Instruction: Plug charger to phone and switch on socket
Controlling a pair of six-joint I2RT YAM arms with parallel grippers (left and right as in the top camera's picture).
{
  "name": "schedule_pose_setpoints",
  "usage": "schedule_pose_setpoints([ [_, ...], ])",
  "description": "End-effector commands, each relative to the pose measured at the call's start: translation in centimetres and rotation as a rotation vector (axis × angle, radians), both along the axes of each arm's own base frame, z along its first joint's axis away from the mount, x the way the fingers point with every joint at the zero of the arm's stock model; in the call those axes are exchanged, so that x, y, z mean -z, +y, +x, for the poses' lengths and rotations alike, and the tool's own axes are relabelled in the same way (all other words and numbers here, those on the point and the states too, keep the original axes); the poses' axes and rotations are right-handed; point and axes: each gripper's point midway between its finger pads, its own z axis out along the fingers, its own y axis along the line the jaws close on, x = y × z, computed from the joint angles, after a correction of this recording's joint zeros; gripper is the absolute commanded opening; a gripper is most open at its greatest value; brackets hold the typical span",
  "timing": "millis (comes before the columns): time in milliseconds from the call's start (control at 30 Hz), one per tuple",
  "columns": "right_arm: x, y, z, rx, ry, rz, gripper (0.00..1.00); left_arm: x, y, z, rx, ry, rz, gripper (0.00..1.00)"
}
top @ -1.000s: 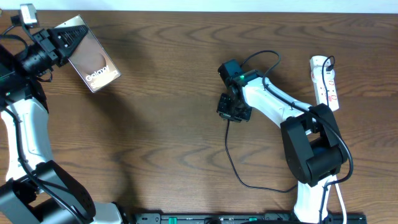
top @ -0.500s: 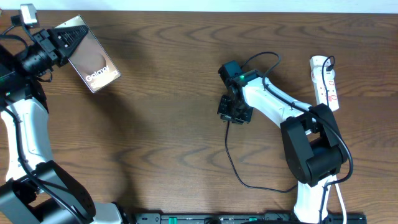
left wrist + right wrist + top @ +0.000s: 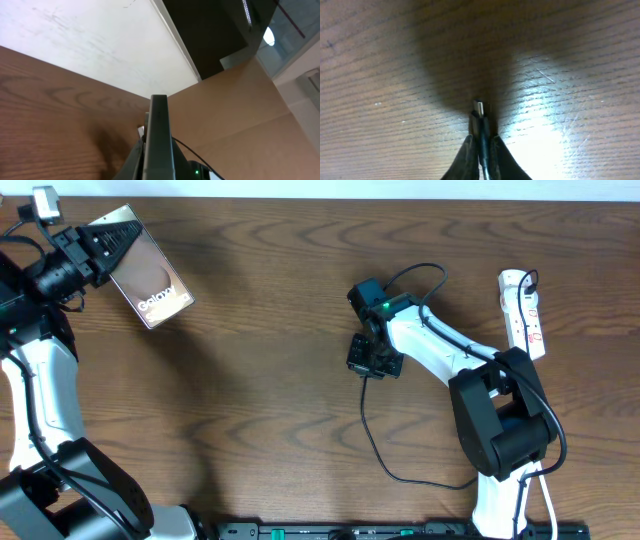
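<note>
Brown wood table (image 3: pixel 260 380). At upper left of the overhead view my left gripper (image 3: pixel 106 246) stays clamped on the phone (image 3: pixel 150 280). The white socket (image 3: pixel 524 315) lies at the right edge, untouched. At centre, my right gripper (image 3: pixel 366 364) has just pinched shut on the charger (image 3: pixel 372 435) behind its plug tip (image 3: pixel 479 107). It looks ready to carry, and I see nothing blocking the way to the phone.
</note>
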Motion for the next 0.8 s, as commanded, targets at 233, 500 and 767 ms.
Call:
schedule_pose_setpoints([
  [233, -0.2, 0.8, 0.0, -0.002, -0.002, 0.039, 0.01, -0.4, -0.2, -0.3, 0.017, -0.017, 0.009, 0.07],
  [500, -0.2, 0.8, -0.1, -0.002, 0.002, 0.038, 0.01, -0.4, -0.2, -0.3, 0.019, -0.017, 0.009, 0.07],
  [767, -3.2, 7.1, -0.6, -0.233, 0.01, 0.473, 0.01, -0.4, -0.2, -0.3, 0.019, -0.017, 0.009, 0.07],
])
